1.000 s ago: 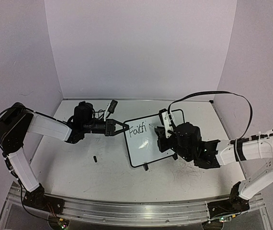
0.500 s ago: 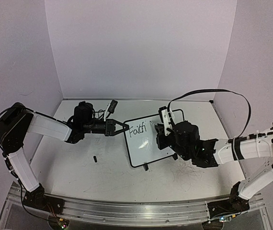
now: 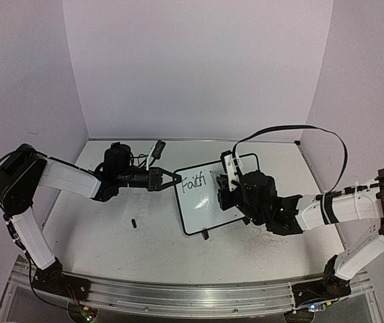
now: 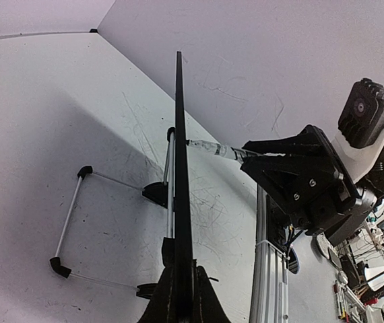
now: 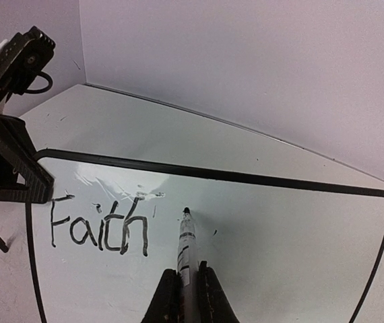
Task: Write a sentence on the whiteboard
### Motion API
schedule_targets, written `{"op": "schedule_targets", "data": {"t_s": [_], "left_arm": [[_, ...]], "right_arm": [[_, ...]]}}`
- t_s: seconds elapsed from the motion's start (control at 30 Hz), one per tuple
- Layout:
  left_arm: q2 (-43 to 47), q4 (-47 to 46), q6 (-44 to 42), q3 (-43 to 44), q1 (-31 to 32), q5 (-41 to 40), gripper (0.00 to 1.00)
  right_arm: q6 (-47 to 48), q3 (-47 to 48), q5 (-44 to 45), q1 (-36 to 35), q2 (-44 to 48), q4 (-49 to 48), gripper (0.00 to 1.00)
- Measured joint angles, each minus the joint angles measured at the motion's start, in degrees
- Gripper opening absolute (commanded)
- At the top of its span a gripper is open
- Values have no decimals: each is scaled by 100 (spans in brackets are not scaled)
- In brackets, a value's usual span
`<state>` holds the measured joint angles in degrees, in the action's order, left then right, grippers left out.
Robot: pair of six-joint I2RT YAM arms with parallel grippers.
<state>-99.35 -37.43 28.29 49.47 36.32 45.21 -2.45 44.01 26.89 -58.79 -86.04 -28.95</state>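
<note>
From above: small rectangular whiteboard with a thin black frame [image 3: 202, 210], propped at a tilt near the middle of the scuffed grey counter [image 3: 111, 245]. At its upper left, one readable black handwritten word, "Faith" [image 3: 194, 182]. Right part of the whiteboard largely covered by the right arm. Left hand [image 3: 168, 179] closed on the whiteboard's left edge. Right hand [image 3: 226, 183] over the writing face, mostly lost in its own dark bulk, so whatever it grips cannot be made out here. On the counter by the left arm, a small black piece [image 3: 133, 223], too small to name. On each wrist, a white and dark camera mount.

From the left wrist: whiteboard seen edge-on as a thin black line, writing face out of sight. At the bottom, dark fingers [image 4: 190, 306] pinched shut on that edge, cut off by the picture's border. To the left, thin wire legs ending in small black feet [image 4: 60, 267] on the counter. To the right, a slim white marker [image 4: 213, 149] reaching from the right hand to the whiteboard's face; actual contact hidden behind the frame.

From the right wrist: marker barrel clamped between closed fingers [image 5: 168, 299], only their tips in view. Dark tip against the white surface just right of "Faith". Glare above the word. Lower part of the whiteboard cut off. Left hand at the far left, clamped on the frame, partly out of the picture.
</note>
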Motion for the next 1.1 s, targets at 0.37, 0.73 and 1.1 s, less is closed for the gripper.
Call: {"op": "schedule_targets", "data": {"t_s": [0.37, 0.73, 1.1], "left_arm": [[0, 0, -1, 0, 2, 2, 0], [-2, 0, -2, 1, 2, 4, 0], [-2, 0, -2, 2, 2, 9, 0]], "right_arm": [[-55, -14, -18, 1, 156, 51, 0], [-152, -44, -135, 1, 239, 77, 0], [-191, -42, -144, 1, 150, 149, 0]]}}
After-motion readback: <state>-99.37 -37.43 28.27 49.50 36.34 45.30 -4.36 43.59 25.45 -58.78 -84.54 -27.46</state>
